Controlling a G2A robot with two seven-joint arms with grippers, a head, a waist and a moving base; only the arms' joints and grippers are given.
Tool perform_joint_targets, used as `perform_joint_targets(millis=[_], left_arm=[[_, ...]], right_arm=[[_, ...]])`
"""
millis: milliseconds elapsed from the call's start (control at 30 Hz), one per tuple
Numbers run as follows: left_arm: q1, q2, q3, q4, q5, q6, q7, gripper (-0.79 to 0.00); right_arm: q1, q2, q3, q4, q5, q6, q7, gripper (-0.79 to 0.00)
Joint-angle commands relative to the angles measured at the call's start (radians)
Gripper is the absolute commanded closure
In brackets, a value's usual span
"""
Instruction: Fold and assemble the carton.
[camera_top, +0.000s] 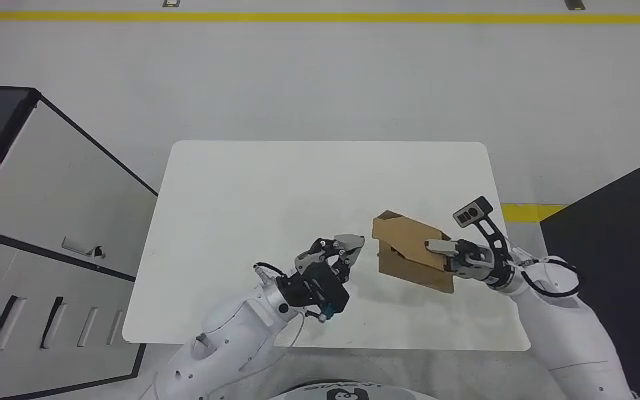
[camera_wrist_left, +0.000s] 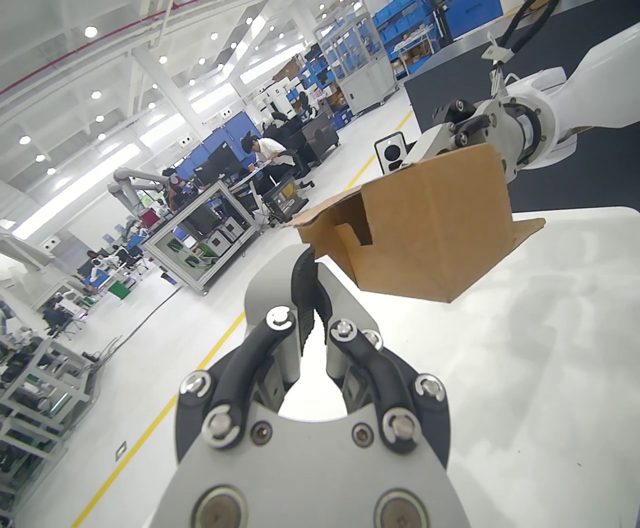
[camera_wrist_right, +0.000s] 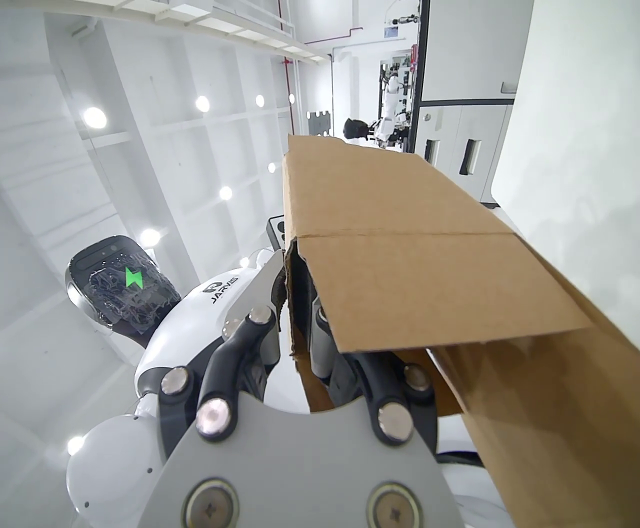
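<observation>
Cabinet (camera_top: 50, 200): grey with a dark frame, parked just off the counter's (camera_top: 250, 200) left edge.
Left gripper (camera_top: 352, 250) (camera_wrist_left: 309, 270): seen over the near middle of the counter. Fingers (camera_wrist_left: 300, 290) are clenched together with nothing caught between them. The tips are pointed at the carton's open end and stop just short of it.
Carton (camera_top: 405, 250) (camera_wrist_left: 430, 235) (camera_wrist_right: 400, 280): brown cardboard, partly opened up and tilted, over the counter's near right part. The end flaps facing the left gripper are sticking out unfolded. Whether the lowest edge is touching the counter can't really be told.
Right gripper (camera_top: 440, 247) (camera_wrist_right: 292, 305): fingers are clamped on the carton's wall at its right end, one outside and one tucked inside.
</observation>
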Motion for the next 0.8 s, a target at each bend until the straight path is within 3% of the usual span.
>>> perform_joint_targets(millis=[0,767], left_arm=[[0.003,0.001,-0.001,0.002,0.001,-0.005,0.005,0.000],[-0.110,-0.019,0.106,0.009,0.051,-0.047,0.006,0.000]], right_arm=[[0.006,-0.001,-0.006,0.001,0.002,0.000,0.011,0.000],[0.080,-0.002,-0.084,0.045,-0.131,0.057,0.010,0.000]])
